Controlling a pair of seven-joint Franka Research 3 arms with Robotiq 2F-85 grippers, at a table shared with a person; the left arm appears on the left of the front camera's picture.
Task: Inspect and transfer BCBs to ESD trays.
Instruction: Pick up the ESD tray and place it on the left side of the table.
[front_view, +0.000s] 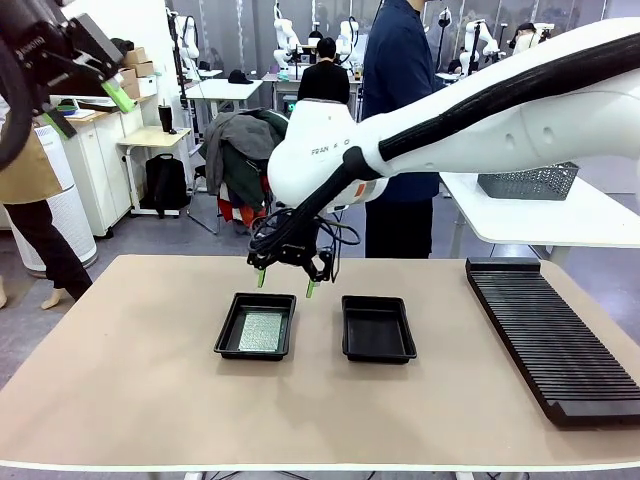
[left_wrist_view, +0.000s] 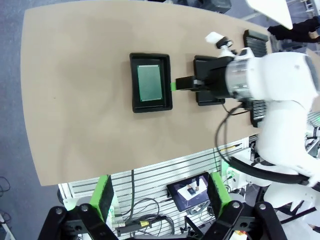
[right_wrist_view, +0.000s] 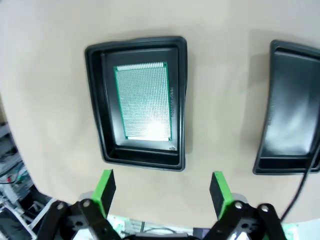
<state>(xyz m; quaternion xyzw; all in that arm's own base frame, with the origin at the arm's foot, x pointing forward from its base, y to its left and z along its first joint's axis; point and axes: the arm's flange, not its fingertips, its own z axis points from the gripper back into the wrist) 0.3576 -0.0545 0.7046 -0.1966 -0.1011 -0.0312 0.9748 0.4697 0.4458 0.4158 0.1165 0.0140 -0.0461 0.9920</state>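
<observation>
- Two trays sit side by side on the tabletop (front_view: 120, 400). The tray (front_view: 226, 330) holds one board (front_view: 262, 331) flat on its floor, and the empty tray (front_view: 378, 330) lies just beside it, on the side toward the rack (front_view: 555, 340).
- My right fingers (front_view: 286, 283) hang spread wide with nothing between them. They are above the tray's far rim, a little toward the empty tray, and touch neither.
- From my right wrist, the board (right_wrist_view: 144, 102) lies ahead of the fingers (right_wrist_view: 162, 192), a little off their midline. One finger lines up with the tray's (right_wrist_view: 95, 100) outer wall; the other falls over the bare gap before the empty tray (right_wrist_view: 292, 107).
- The board's long axis runs straight away from these fingers, from the tray's one short rim to the other, so my opening spans its short side.
- My left fingers (front_view: 88, 108) are also apart and empty, high up and well away from the tray, on the side opposite the empty tray. From that wrist (left_wrist_view: 161, 195) the tray (left_wrist_view: 134, 85) and its board (left_wrist_view: 150, 82) look small and far off.
- My right arm is much the nearer to the tray, so I judge any work there is its job.
- On writing, I can read "FRAN" on my right arm. The board shows only a dotted grid with tiny edge print too small to read, and the trays bear small raised marks, also too small to read.
- I judge one tray is filled and the other has yet to get its board.
</observation>
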